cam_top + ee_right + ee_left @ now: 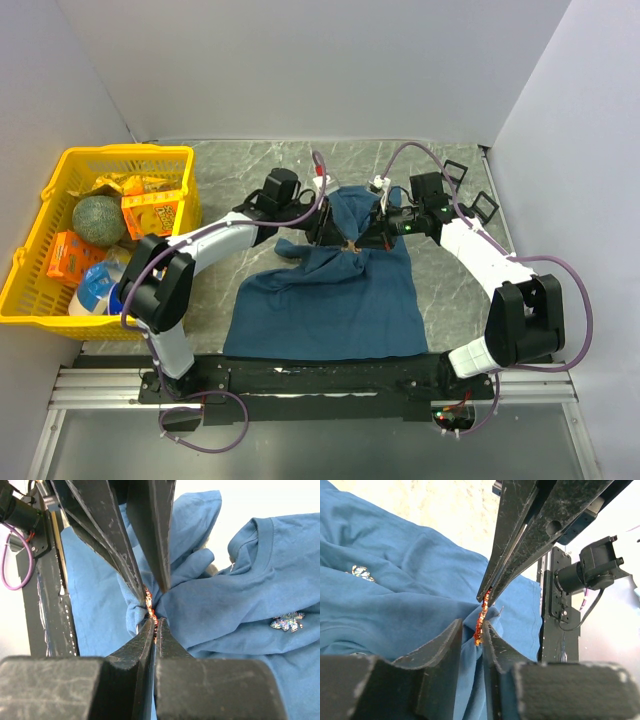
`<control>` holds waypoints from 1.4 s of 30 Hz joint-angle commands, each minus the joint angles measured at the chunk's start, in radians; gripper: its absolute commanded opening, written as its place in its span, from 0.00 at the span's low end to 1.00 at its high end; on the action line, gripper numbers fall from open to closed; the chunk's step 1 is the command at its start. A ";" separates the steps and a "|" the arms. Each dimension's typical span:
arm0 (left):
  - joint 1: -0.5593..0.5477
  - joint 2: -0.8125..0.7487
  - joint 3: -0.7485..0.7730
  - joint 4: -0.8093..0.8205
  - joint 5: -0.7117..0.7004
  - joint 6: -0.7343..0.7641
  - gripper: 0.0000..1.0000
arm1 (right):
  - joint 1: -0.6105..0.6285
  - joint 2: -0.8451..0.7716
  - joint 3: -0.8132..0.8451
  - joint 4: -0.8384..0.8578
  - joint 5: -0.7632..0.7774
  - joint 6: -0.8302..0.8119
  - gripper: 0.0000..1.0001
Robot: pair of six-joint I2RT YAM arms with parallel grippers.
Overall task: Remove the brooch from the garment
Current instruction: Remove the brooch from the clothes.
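1 brooch [479, 622], a thin orange-red beaded strip, sits on a raised bunch of the garment [330, 305], which is spread on the table [450, 310] with its hem toward the arm bases. Its long axis runs from the right gripper [154, 626], clamped tight on one end, to the left gripper [471, 630], which stands slightly open at the other end. A silvery ornament [287, 622] lies aside on the cloth. A yellow basket [128, 152] stands well apart on the left.

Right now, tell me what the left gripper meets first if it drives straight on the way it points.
The brooch and the bunched garment just ahead of the parted fingers of the left gripper come first. Just beyond them are likely the shut tips of the right gripper, though depth is unclear.
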State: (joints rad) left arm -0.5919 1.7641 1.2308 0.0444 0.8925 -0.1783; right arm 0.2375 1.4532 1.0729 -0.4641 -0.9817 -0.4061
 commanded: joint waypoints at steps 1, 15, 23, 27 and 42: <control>0.014 -0.054 0.016 0.043 0.003 -0.003 0.30 | 0.002 -0.034 -0.002 -0.010 -0.014 -0.008 0.00; 0.030 -0.045 0.016 0.040 0.023 0.002 0.41 | 0.002 -0.056 -0.028 0.086 0.053 0.061 0.00; 0.029 -0.040 0.022 0.020 0.017 0.022 0.46 | 0.065 -0.086 -0.039 0.248 0.326 0.193 0.00; 0.029 -0.040 0.025 0.011 0.013 0.033 0.48 | 0.088 -0.086 -0.022 0.275 0.419 0.227 0.00; 0.029 -0.040 0.015 0.011 -0.052 0.049 0.57 | 0.092 -0.051 0.048 0.288 0.443 0.288 0.00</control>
State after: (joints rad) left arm -0.5640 1.7493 1.2308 0.0395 0.8753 -0.1501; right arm 0.3267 1.4105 1.0817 -0.2241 -0.5415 -0.1337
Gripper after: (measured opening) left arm 0.564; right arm 0.018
